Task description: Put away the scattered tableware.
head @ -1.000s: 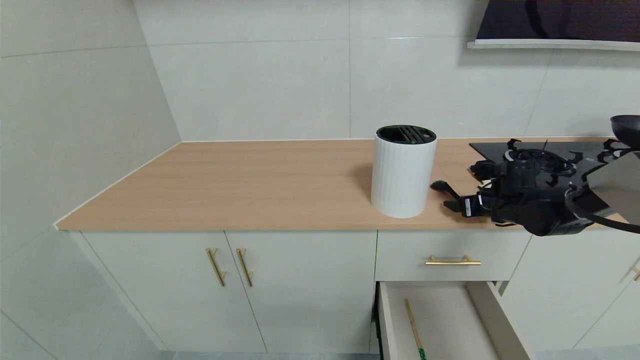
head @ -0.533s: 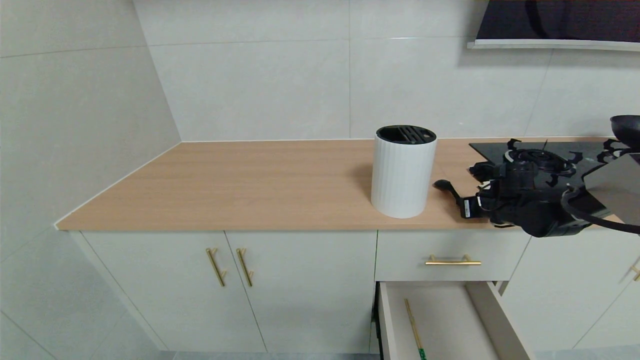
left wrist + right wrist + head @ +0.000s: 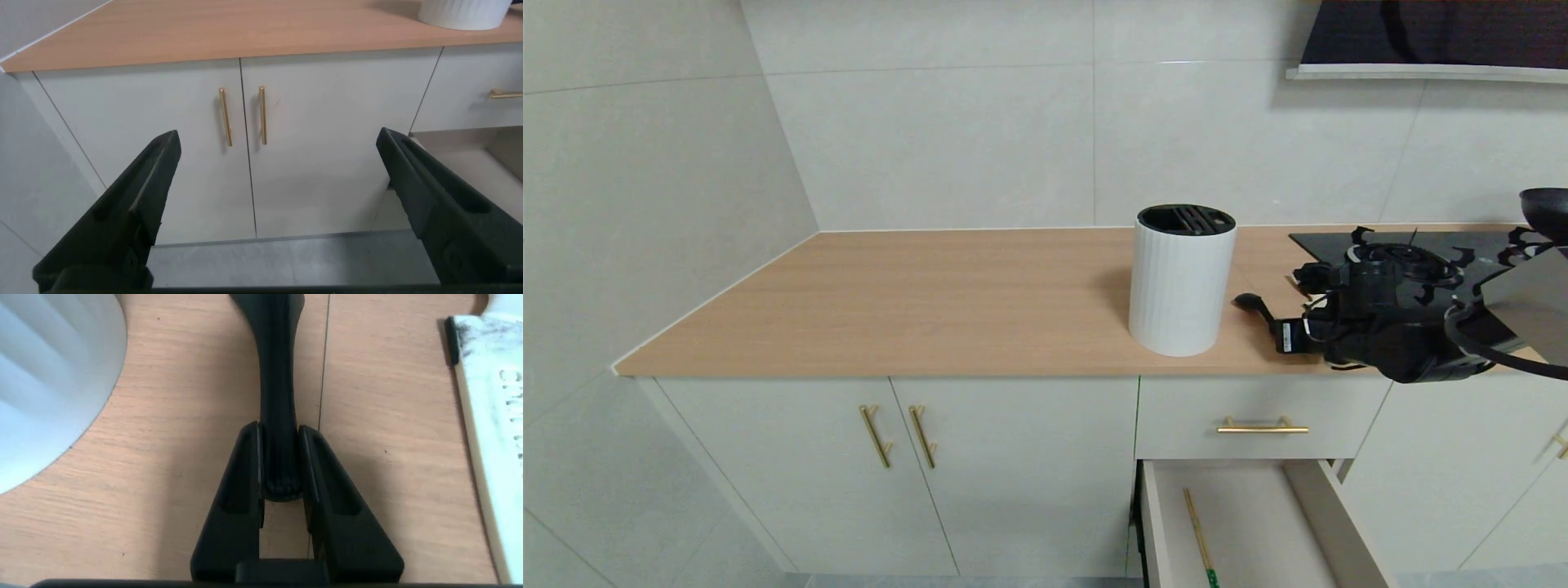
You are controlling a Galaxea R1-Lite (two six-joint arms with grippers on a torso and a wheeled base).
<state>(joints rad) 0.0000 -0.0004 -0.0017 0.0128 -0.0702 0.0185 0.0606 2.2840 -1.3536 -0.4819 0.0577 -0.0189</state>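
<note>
A black utensil handle [image 3: 276, 367] lies on the wooden counter [image 3: 931, 302] beside the white ribbed utensil holder [image 3: 1181, 282]. My right gripper [image 3: 280, 453] is shut on the handle's end; the head view shows this gripper [image 3: 1278, 331] low over the counter just right of the holder, with the black handle [image 3: 1248, 303] sticking out toward the holder. The utensil's far end is a rounded black head, in sight just right of the holder. My left gripper [image 3: 278, 212] hangs open and holds nothing, in front of the lower cupboard doors [image 3: 245, 114]. A pair of chopsticks [image 3: 1199, 535] lies in the open drawer [image 3: 1311, 510].
A white flat blade-like piece [image 3: 490, 416] lies on the counter close to the right gripper. A black gas hob [image 3: 1405, 253] sits right of the holder, with a dark pan [image 3: 1545, 208] at the far right. The counter stretches bare to the left of the holder.
The right gripper's fingers have drawn together onto the black handle; one second ago one finger stood apart below it. The holder and drawer have not moved.
</note>
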